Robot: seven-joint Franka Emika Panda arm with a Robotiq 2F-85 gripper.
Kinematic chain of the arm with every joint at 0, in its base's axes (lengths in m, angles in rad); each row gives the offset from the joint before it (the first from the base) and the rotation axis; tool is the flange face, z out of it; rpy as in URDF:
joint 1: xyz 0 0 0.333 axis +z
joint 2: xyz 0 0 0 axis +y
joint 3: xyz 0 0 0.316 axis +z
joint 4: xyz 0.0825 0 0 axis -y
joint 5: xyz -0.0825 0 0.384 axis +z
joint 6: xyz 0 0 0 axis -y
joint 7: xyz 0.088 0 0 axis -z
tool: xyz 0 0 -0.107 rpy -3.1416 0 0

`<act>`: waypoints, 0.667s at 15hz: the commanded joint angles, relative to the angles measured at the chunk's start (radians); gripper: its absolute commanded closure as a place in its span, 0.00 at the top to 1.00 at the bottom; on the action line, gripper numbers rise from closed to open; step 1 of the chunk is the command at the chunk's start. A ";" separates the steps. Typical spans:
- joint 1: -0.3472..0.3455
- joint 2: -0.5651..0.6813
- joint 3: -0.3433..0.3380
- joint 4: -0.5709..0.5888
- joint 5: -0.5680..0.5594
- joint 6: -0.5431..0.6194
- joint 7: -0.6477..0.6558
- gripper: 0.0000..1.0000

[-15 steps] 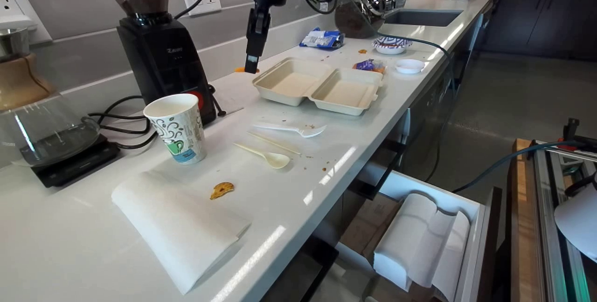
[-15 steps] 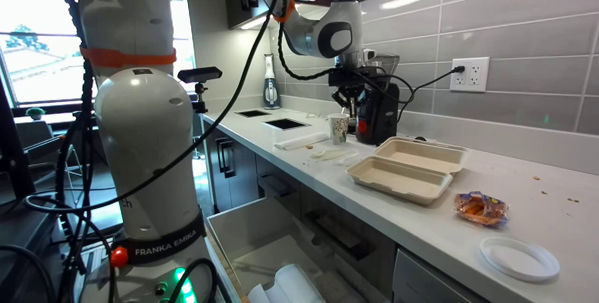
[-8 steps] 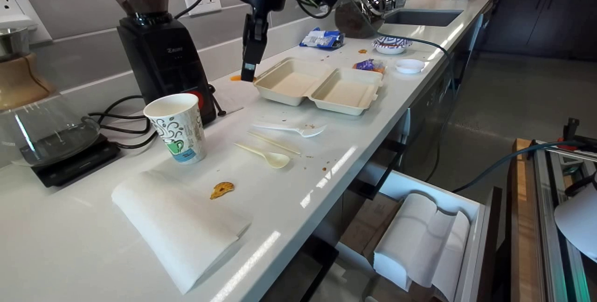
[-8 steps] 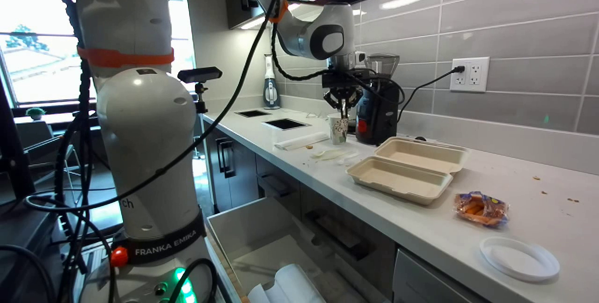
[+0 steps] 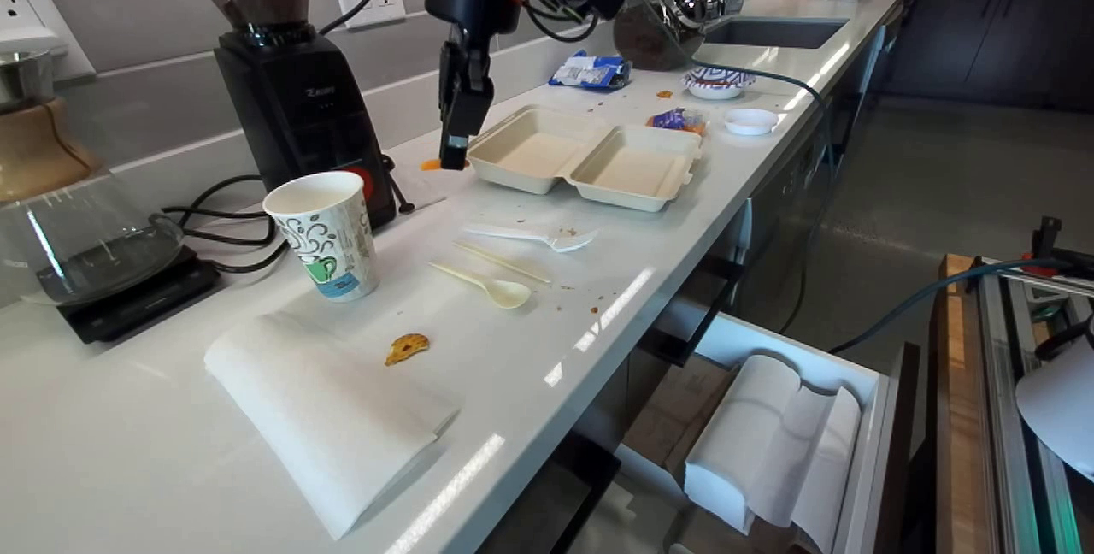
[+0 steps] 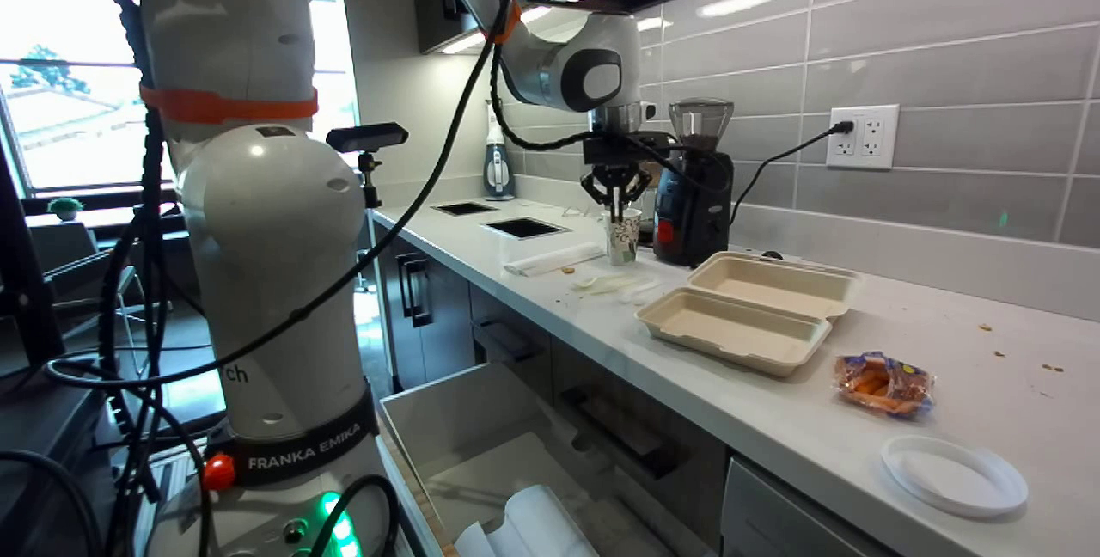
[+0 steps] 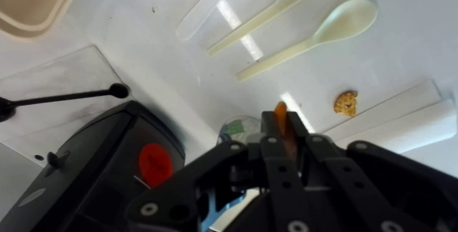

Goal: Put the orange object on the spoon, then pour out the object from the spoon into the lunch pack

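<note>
Orange object (image 7: 281,117) seemingly gripped — "FRANKA EMIKA" (image 6: 305,447).

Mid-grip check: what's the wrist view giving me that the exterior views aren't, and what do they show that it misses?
Only the wrist view: how the orange object is clamped from both sides by the gripper, seen from above.

Only the exterior views: in both, the open drawer, the packet of orange pieces and the white dish; in an exterior view, the sink.

Shared: the cup, the grinder, the orange-brown scrap, the lunch pack (just a corner in the wrist view) and, plain in an exterior view too, the spoon.
</note>
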 commanded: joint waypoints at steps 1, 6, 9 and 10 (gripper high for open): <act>0.028 -0.044 0.000 -0.036 0.021 -0.095 -0.052 0.03; 0.059 -0.046 0.006 -0.060 -0.001 -0.146 -0.088 0.03; 0.074 -0.039 0.012 -0.090 -0.054 -0.115 -0.085 0.03; 0.077 -0.035 0.014 -0.097 -0.066 -0.109 -0.081 0.03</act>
